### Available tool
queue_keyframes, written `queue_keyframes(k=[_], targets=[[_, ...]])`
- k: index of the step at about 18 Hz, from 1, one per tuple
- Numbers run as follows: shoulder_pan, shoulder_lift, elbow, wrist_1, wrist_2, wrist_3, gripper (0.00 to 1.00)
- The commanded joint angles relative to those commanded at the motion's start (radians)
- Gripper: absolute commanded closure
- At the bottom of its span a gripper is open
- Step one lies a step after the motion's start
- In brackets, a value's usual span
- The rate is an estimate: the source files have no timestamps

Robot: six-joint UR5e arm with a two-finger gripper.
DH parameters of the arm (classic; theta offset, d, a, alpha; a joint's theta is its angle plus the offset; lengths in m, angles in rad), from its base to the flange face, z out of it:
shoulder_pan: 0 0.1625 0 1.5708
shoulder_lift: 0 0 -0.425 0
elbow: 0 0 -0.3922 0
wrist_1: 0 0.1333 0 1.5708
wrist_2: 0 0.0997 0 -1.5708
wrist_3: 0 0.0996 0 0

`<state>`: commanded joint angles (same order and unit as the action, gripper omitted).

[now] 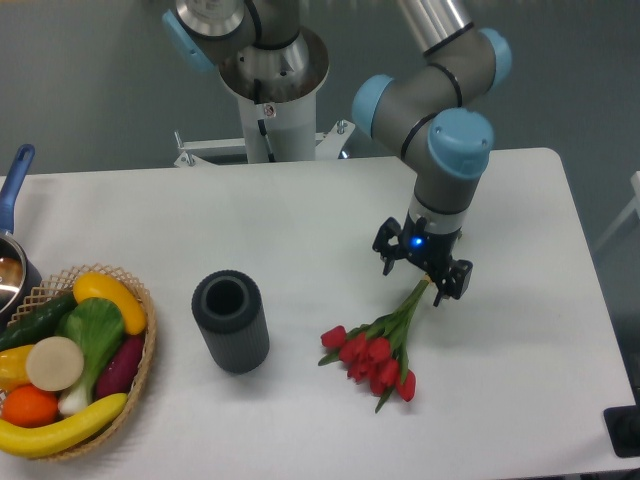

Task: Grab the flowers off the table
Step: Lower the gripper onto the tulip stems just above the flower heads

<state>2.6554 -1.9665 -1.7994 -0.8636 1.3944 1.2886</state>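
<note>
The flowers [378,352], red tulips on thin green stems, lie on the white table [300,210] right of centre, blooms toward the front. My gripper [416,281] hangs low over the far end of the stems, open, with one finger on each side of them. The stem tips are hidden under the gripper body. I cannot tell whether the fingers touch the stems.
A dark ribbed cylinder [231,321] stands upright left of the flowers. A wicker basket [140,345] of fruit and vegetables sits at the front left. A pot with a blue handle [14,180] is at the left edge. The arm's base [272,110] stands behind the table.
</note>
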Motion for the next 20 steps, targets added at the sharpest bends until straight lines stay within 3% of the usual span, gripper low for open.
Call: queue_keyframes(k=[7, 20], targets=[[-0.014, -0.055, 0.006, 0.028, 0.0, -0.012, 0.0], [-0.017, -0.083, 0.011, 0.032, 0.003, -0.071, 0.0]])
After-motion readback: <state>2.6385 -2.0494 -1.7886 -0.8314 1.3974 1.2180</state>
